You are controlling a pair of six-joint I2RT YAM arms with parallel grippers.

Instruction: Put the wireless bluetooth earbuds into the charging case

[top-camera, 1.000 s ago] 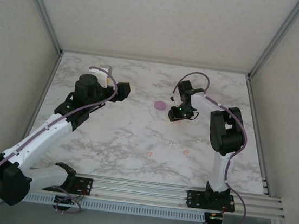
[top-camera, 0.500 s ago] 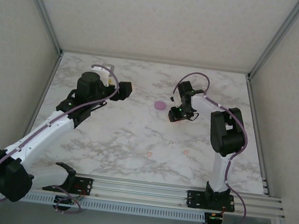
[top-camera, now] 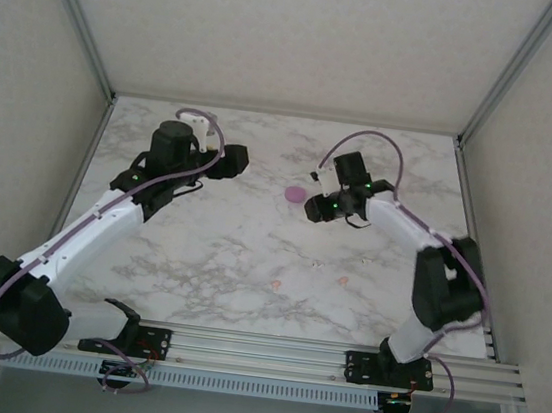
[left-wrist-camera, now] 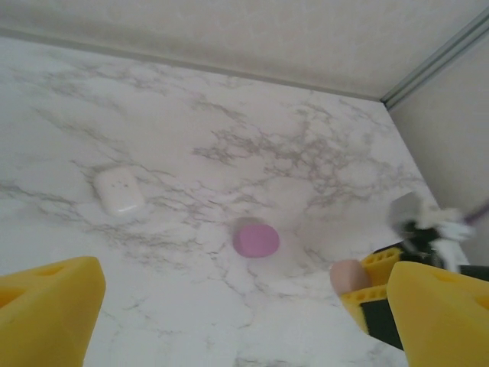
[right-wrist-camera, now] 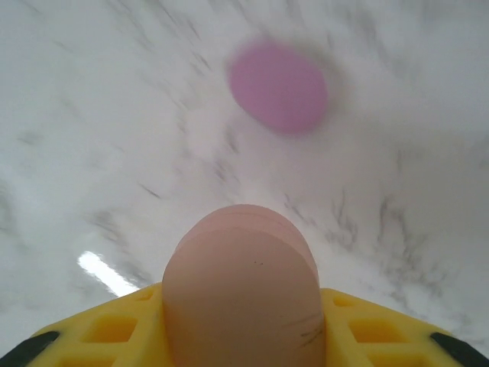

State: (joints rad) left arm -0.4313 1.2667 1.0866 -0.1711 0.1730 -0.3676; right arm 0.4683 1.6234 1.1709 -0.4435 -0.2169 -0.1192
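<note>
Since the earlier frame, the right arm's elbow had swung outward. The right fingers (right-wrist-camera: 114,330) clenched a pink-orange case (right-wrist-camera: 241,279) near the purple case (right-wrist-camera: 279,86). The left fingers (left-wrist-camera: 46,310) were spread, empty. The earbuds (top-camera: 343,279) lay loose on the desk (top-camera: 200,248), well apart from both cases; none inserted.
</note>
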